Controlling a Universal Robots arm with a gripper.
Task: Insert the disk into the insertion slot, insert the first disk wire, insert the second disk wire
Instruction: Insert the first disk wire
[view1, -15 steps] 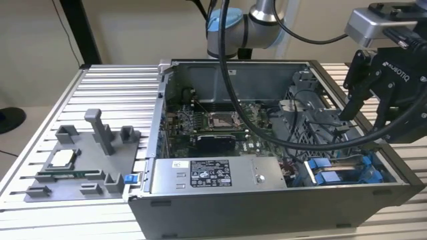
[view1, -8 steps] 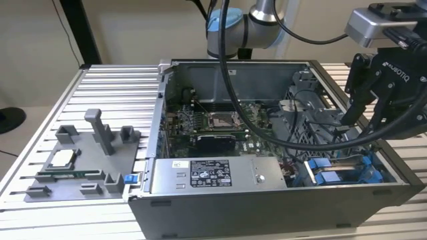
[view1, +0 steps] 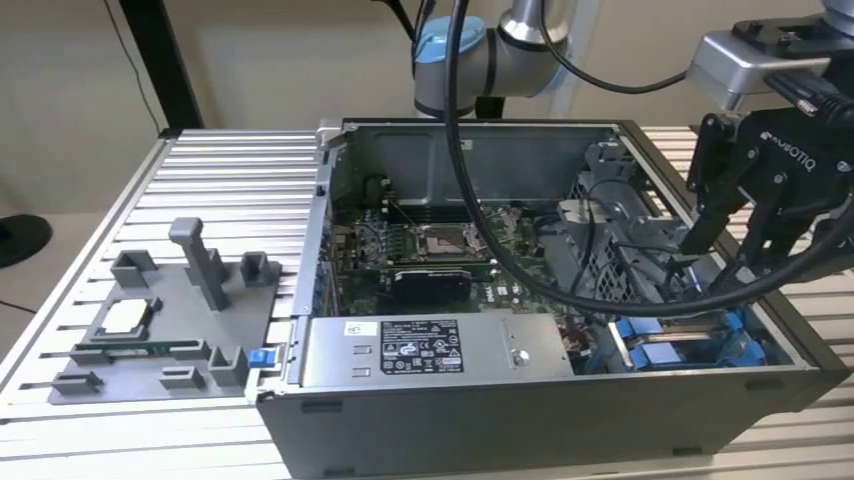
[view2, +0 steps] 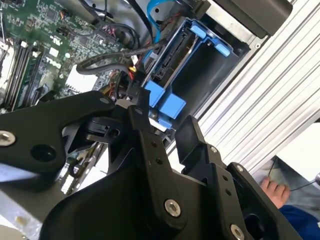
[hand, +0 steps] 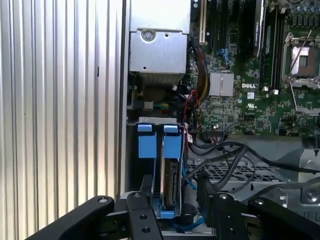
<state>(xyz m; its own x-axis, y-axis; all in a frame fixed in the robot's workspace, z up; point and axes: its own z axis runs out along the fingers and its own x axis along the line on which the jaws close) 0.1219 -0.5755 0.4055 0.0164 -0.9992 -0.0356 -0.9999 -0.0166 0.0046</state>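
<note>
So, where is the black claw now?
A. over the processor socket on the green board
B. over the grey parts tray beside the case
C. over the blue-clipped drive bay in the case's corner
C: in the exterior view the black claw hangs over the grey drive bay with blue plastic clips.

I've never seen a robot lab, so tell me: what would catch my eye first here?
An open computer case sits on a ribbed metal table, its green circuit board bare. The black claw hangs open above the case's end at the exterior view's right, over the insertion slot with its bright blue clips.
</note>
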